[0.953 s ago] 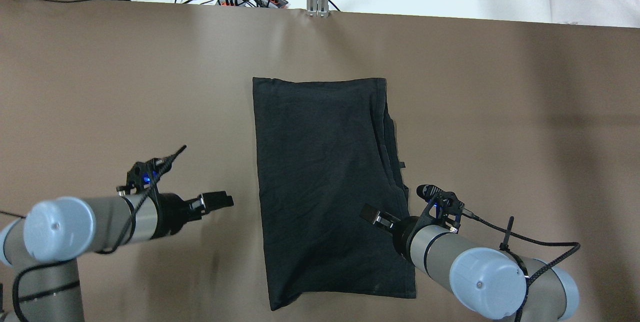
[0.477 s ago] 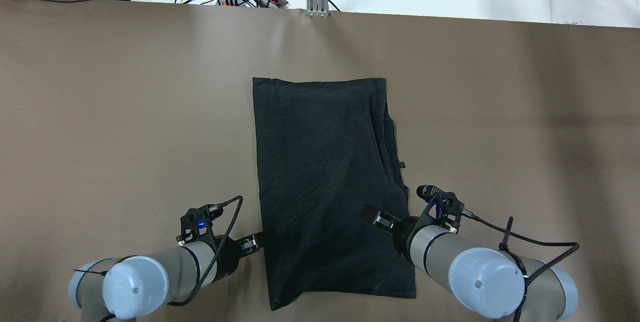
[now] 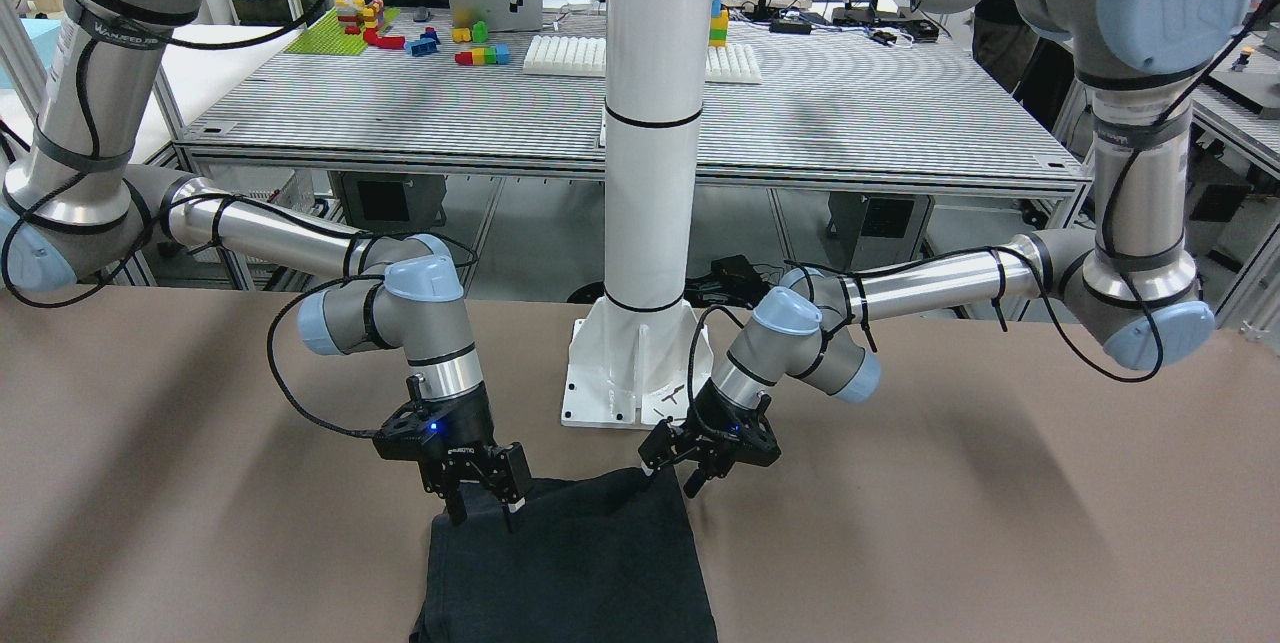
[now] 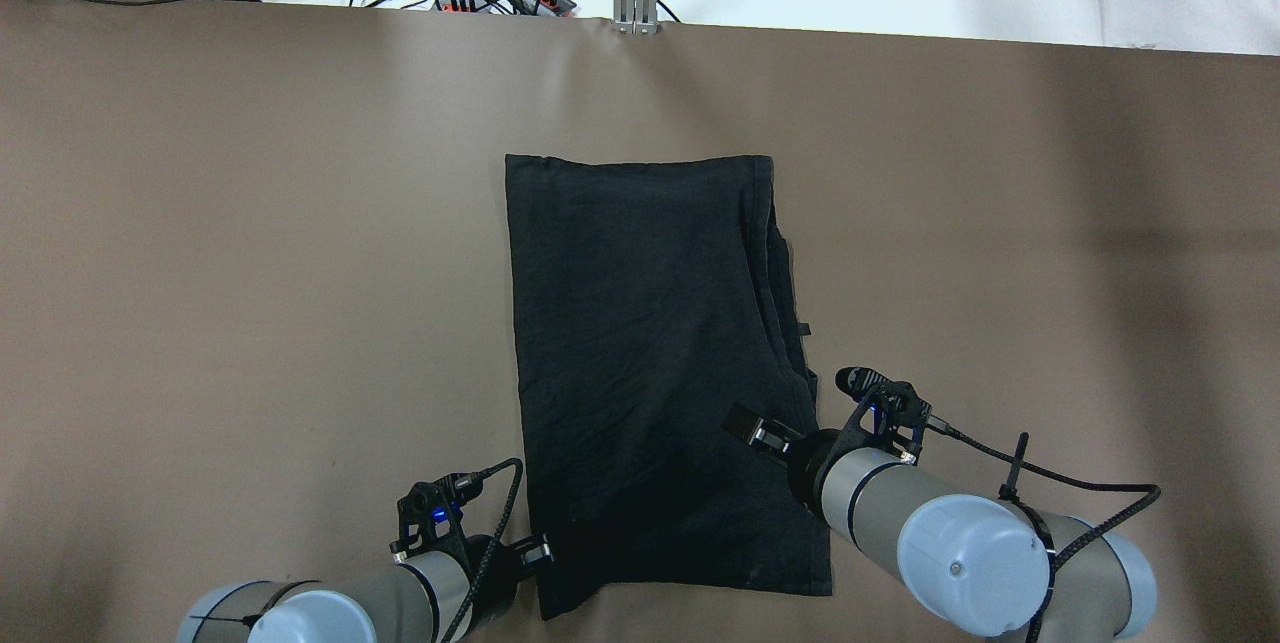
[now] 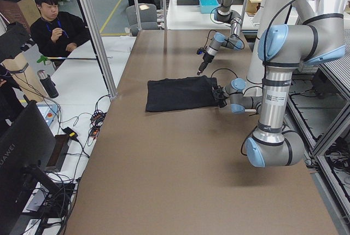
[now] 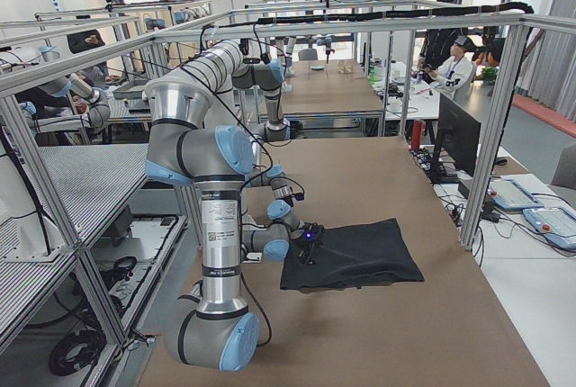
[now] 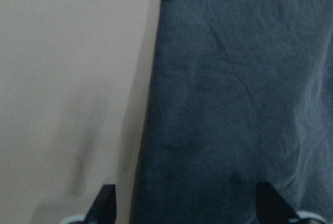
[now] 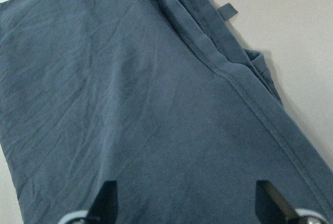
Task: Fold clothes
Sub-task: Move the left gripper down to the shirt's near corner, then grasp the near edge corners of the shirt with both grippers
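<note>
Black thin fabric garment point(image 4: 650, 343) lies flat on the brown table point(image 4: 250, 223). My left gripper point(image 4: 545, 555), fingers apart, straddles its near-left edge. The right gripper point(image 4: 745, 428), fingers apart, hovers over its near-right part. Step looks like corner grasping; next I'd close only the left on fabric.

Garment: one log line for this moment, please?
garment: flat | left gripper: open, at its near-left edge | right gripper: open, over its near-right part
</note>
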Motion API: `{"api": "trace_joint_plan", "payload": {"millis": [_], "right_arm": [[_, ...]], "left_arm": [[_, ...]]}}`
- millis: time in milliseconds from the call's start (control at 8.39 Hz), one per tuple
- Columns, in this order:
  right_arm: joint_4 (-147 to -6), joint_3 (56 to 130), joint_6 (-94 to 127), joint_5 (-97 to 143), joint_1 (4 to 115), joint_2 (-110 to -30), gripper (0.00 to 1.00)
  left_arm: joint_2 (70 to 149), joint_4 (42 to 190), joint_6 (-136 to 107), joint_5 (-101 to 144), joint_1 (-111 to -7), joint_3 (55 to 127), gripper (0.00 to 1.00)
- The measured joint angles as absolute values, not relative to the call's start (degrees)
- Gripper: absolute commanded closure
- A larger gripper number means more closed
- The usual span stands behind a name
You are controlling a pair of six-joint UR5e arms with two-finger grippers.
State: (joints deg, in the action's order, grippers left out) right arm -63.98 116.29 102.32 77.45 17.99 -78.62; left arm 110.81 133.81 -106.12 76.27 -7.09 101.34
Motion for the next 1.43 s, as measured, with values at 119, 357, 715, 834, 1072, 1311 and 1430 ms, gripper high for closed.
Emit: {"api": "trace_joint_plan", "payload": {"millis": [119,357,715,834,1072,1311,1430], "right_arm": [[-64.0,116.3,102.3,77.4,18.0,-78.6,0.06],[-64.0,116.3,102.4,77.2,18.0,-78.8,0.06],[-64.0,116.3,102.4,77.2,18.0,-78.8,0.06],[-64.0,116.3,102.4,77.2,18.0,-78.8,0.06],[-64.0,116.3,102.3,77.3,18.0,-78.9,0.06],[-64.0,116.3,102.3,77.2,18.0,-78.9,0.07],[-64.0,116.3,102.3,77.2,18.0,-78.9,0.08]], "left_arm": [[111.0,133.8,-106.3,75.8,-6.2,101.1,0.06],[110.9,133.8,-106.7,75.1,-5.2,100.8,0.35],[111.0,133.8,-108.4,71.8,-4.8,100.8,0.36],[111.0,133.8,-108.6,71.5,-4.9,100.8,0.43],[110.8,133.7,-108.7,71.0,-4.9,100.8,1.00],[110.8,133.6,-108.7,70.6,-4.9,100.8,1.00],[110.7,133.6,-108.5,70.6,-4.9,101.2,1.00]]}}
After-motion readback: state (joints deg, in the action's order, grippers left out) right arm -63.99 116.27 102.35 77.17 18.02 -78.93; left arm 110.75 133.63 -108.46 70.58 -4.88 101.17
